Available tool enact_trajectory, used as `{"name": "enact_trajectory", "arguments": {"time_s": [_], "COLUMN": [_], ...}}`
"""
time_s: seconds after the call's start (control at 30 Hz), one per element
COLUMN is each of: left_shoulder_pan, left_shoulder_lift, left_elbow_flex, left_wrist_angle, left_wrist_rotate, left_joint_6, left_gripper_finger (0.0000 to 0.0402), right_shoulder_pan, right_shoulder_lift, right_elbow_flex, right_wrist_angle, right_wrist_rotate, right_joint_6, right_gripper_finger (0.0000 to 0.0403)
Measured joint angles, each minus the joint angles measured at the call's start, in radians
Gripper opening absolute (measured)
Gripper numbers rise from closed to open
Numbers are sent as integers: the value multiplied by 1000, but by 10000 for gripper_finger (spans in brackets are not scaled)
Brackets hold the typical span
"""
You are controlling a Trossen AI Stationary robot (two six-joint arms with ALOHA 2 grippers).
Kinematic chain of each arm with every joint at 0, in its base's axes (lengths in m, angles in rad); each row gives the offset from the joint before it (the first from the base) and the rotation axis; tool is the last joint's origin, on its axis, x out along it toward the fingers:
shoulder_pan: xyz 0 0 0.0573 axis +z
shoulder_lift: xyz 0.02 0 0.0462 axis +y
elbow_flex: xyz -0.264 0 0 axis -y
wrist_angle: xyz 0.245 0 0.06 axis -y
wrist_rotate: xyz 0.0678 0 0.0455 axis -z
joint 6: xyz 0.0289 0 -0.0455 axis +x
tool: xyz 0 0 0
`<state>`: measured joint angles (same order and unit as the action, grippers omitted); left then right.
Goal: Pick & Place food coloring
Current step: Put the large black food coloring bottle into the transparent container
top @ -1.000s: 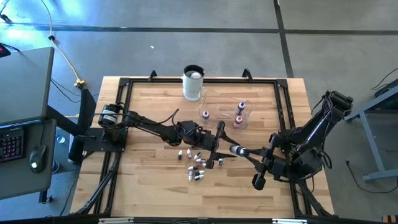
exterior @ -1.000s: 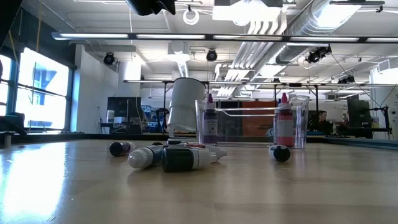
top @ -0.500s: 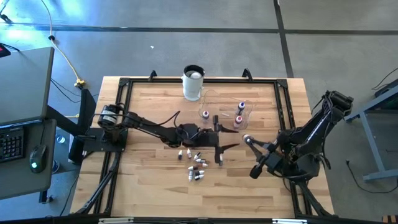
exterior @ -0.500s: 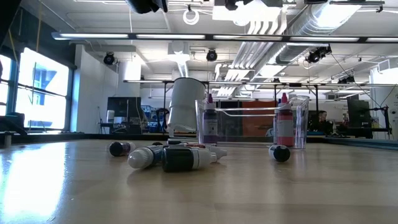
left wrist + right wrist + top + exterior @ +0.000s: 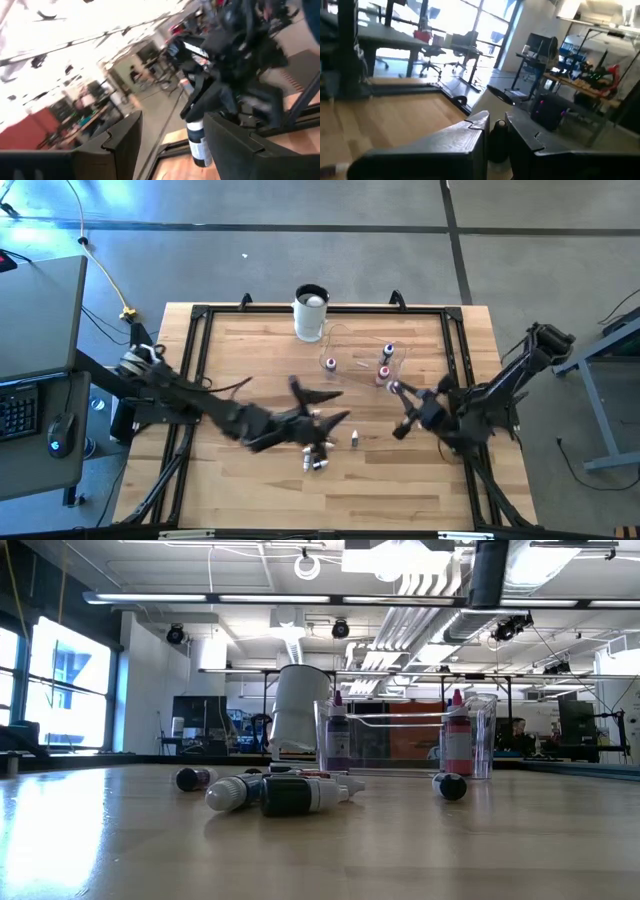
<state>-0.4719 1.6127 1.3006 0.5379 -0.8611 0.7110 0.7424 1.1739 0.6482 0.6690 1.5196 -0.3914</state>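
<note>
**Both arms above a table of scattered food-colouring bottles**

The right claw (image 5: 396,388) holds a small dark bottle (image 5: 498,141) pinched between its two narrowly parted fingers (image 5: 445,145), as the right wrist view shows; the held bottle shows from above as a small pale round shape. This claw sits just beside the clear bowl (image 5: 362,352), on the side toward the right arm's base. Three capped bottles (image 5: 384,358) stand upright inside the bowl. A tall white cup (image 5: 310,313) stands beyond the bowl, near the table's far rail. The loose bottles (image 5: 316,458) lie on their sides on the wooden table (image 5: 240,350), well apart from the right claw and right beside the left claw (image 5: 325,406), whose fingers are partly open and hold nothing. One bottle (image 5: 354,440) lies alone between the two claws. In the low view, fallen bottles (image 5: 290,794) lie in front of cup and bowl.

Half a second earlier the right claw was nearer the table's front edge; the left arm reached straighter across, its claw closer to the bowl.
</note>
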Motion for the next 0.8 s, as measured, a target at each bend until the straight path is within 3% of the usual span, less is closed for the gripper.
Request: {"name": "enact_trajectory", "arguments": {"time_s": [0.2,0.27,0.5,0.8], "left_shoulder_pan": [-159,-204,-293,-301], "left_shoulder_lift": [-161,-205,-264,-261], "left_elbow_flex": [-1,0,-1,-2], "left_wrist_angle": [-197,-292,-635,-678], "left_wrist_rotate": [-284,-334,-351,-354], "left_joint_6": [-49,-110,-399,-455], "left_gripper_finger": [207,207,207,207], "right_shoulder_pan": [-262,-367,-688,-936], "right_shoulder_lift": [-64,-53,55,343], "right_elbow_flex": [-71,-74,-29,53], "right_wrist_angle": [-32,-99,-148,-56], "right_wrist_rotate": [-342,-453,-806,-1014], "right_joint_6": [182,267,458,550], "right_gripper_finger": [39,39,39,41]}}
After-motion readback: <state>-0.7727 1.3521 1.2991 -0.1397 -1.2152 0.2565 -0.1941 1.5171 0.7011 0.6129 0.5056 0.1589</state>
